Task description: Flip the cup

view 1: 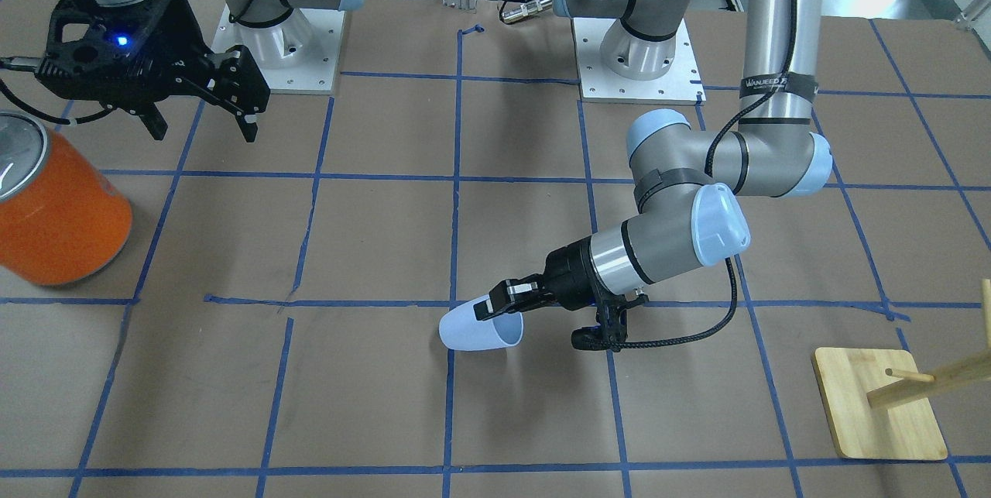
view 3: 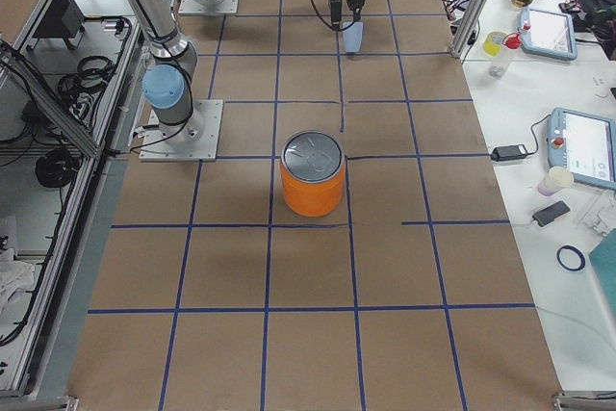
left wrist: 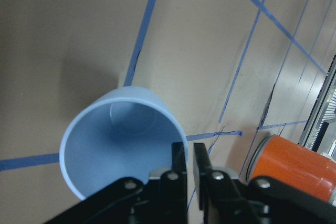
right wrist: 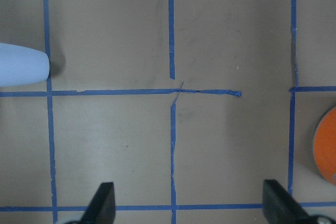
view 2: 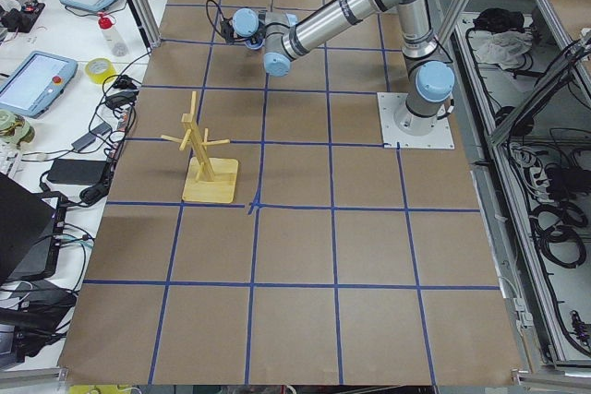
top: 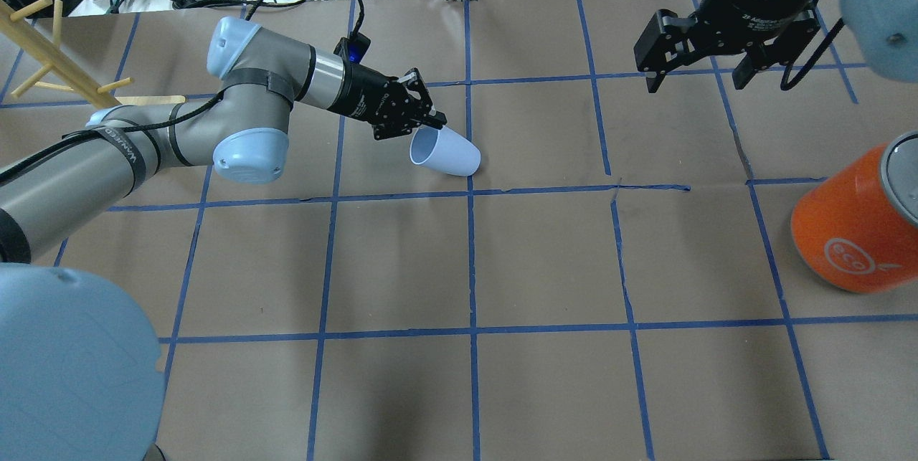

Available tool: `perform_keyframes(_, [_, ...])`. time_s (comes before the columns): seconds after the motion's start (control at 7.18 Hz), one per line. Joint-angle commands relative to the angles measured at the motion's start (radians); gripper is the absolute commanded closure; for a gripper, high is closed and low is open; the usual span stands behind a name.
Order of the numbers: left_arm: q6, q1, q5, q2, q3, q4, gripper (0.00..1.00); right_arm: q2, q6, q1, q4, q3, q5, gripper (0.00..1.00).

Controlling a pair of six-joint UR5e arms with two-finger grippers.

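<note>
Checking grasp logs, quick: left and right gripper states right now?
Left gripper: closed, pinching the rim of the tilted cup.
Right gripper: open, holding nothing.

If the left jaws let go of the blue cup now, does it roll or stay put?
Likely rolls: the cup is tilted nearly onto its round, tapered side, so expect a curved path. Probably light: the left gripper holds it by a rim pinch alone. The smooth wall may slip.
</note>
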Motion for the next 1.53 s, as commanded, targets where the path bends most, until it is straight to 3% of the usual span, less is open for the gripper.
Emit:
perform_keyframes(0.0, [-0.01,-0.001,0.043,0.022,0.014,0.0,0.89,0.002,0.002,0.0,-0.002,0.0,0.003,0.0])
perform_keyframes(0.14, [-0.015,-0.003,0.068,0.021,0.008,0.0,0.9,0.002,0.005,0.006,-0.008,-0.006,0.002,0.0])
perform_keyframes(0.28, [-0.013,-0.003,0.068,0.024,0.01,-0.006,0.79,0.002,-0.004,0.015,-0.009,-0.008,0.002,0.0])
perform_keyframes(0.42, [-0.004,0.002,0.097,0.027,0.008,-0.011,0.28,0.003,0.001,0.035,-0.008,-0.008,0.052,0.0])
perform_keyframes(0.56, [0.043,0.008,0.24,0.026,0.017,-0.009,0.06,0.006,-0.002,0.052,-0.012,-0.008,0.058,0.0])
perform_keyframes(0.7, [0.107,0.024,0.305,0.024,0.022,-0.017,0.0,0.006,-0.005,0.054,-0.034,-0.009,0.045,0.0])
perform_keyframes(0.84, [0.201,0.064,0.308,0.022,0.025,-0.062,0.0,0.006,0.002,0.054,-0.032,-0.008,0.04,0.0])
perform_keyframes(1.25, [0.292,0.097,0.291,-0.007,0.013,-0.113,0.0,0.005,0.008,0.054,-0.032,-0.009,0.035,0.0])
perform_keyframes(1.39, [0.278,0.097,0.224,-0.008,0.004,-0.125,0.0,0.005,0.008,0.054,-0.023,-0.009,0.035,0.0])
